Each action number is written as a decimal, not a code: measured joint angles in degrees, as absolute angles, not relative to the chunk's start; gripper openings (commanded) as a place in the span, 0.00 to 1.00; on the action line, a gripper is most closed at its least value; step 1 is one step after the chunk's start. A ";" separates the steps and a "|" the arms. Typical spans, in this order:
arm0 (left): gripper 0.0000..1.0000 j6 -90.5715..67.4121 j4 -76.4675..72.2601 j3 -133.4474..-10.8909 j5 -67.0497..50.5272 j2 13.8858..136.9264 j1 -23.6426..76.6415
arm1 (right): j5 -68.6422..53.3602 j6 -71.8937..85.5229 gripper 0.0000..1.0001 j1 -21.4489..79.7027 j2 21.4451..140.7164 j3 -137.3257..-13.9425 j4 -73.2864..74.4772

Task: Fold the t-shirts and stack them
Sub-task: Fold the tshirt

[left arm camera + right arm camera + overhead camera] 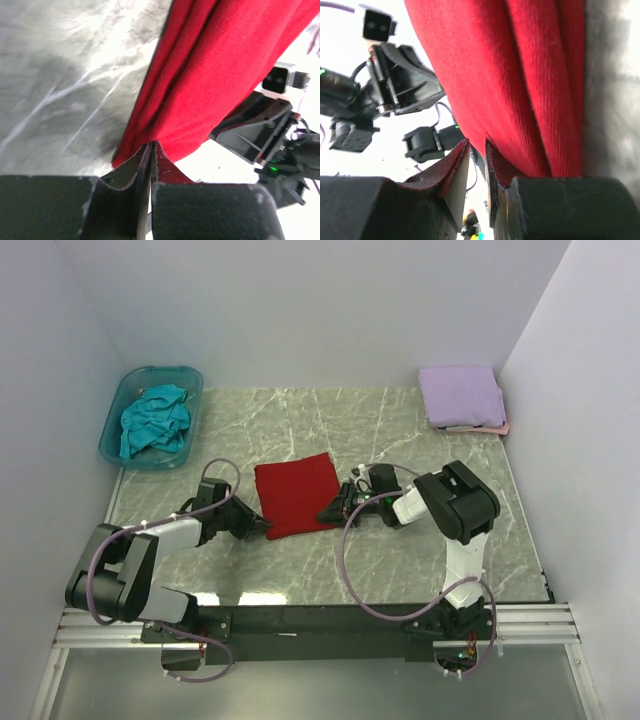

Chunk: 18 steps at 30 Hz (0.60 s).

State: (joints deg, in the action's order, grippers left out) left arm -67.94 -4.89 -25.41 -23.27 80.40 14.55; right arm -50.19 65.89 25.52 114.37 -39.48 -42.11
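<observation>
Red t-shirt (297, 494) folded flat, mid-counter (400, 430). Left jaws pinched tight on its near-left corner. Right jaws narrowly parted, gripping its right edge. Lavender t-shirt (460, 393) folded atop pink t-shirt (500, 428), far right corner. Teal t-shirt (155, 420) crumpled in tub (112, 435), far left.

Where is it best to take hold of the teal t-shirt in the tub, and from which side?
Pinch a raised fold near the middle of the teal t-shirt, coming straight down from above. It lies crumpled in a heap, so no hem or corner is laid out, and the walls of the plastic tub would probably block a sideways approach.
</observation>
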 measured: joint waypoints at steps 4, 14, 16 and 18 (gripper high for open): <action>0.16 -66.30 -0.23 -25.91 -20.43 77.25 14.44 | -47.46 60.66 0.28 25.36 109.89 -40.88 -33.23; 0.23 -57.89 12.01 -38.83 -11.49 75.20 10.41 | -42.96 50.17 0.29 23.77 103.63 -54.08 -16.56; 0.22 -56.49 11.44 -43.05 -11.14 77.91 9.13 | -42.46 50.02 0.29 23.14 104.03 -57.74 -15.88; 0.22 -55.51 10.35 -47.18 -11.22 81.76 8.36 | -42.02 50.74 0.29 22.26 105.51 -61.12 -16.75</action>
